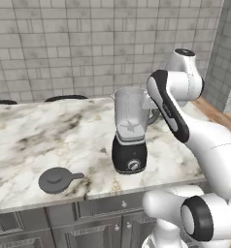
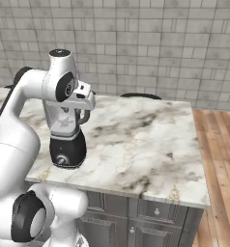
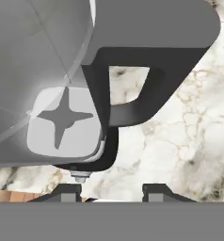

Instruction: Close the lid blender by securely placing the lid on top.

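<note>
Grey cabinet drawers sit below the marble tabletop. Blender stands near the front edge, jar mouth uncovered, knob facing front. Lid lies flat on the tabletop, well apart to the blender's left, tab pointing right. Arm bends up and over, its hand just beside the jar top on the handle side. Fingers look down past the jar handle, parted, grasping nothing. Tiled wall behind, wood floor at right.
</note>
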You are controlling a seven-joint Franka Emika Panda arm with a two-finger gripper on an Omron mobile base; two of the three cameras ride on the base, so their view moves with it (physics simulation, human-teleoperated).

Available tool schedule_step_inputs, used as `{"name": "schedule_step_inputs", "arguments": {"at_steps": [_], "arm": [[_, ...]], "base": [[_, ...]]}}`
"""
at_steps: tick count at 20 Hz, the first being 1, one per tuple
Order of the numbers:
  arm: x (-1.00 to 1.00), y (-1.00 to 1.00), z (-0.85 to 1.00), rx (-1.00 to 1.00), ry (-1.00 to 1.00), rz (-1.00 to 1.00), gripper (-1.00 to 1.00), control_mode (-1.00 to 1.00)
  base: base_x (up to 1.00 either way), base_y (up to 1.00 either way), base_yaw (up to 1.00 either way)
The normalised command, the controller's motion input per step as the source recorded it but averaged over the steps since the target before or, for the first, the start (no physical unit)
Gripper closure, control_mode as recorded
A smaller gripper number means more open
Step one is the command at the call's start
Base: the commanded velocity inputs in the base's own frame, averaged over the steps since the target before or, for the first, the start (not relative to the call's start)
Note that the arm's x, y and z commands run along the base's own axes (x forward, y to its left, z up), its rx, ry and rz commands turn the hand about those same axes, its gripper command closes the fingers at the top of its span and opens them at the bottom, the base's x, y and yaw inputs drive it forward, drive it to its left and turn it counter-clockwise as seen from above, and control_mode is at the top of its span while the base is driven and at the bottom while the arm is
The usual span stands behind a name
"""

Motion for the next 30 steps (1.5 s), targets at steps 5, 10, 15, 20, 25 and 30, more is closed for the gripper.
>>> {"name": "schedule_step_inputs", "arguments": {"at_steps": [5,10,15,20,25,30], "arm": [[-0.27,0.27,-0.06,-0.02,-0.01,0.03,-1.0,-1.0],[-0.87,0.52,-0.21,-0.04,-0.09,0.13,-1.0,-1.0],[-0.98,0.92,-0.21,-0.19,-0.09,0.29,-1.0,-1.0],[-0.77,1.0,-0.51,-0.25,0.0,0.45,-1.0,-1.0],[-0.07,0.74,-0.62,-0.08,0.04,0.54,-1.0,-1.0],[-0.01,0.5,-0.62,-0.02,0.02,0.49,-1.0,-1.0]], "base": [[0.0,0.0,0.0],[0.0,0.0,0.0],[0.0,0.0,0.0],[0.0,0.0,0.0],[0.0,0.0,0.0],[0.0,0.0,0.0]]}}
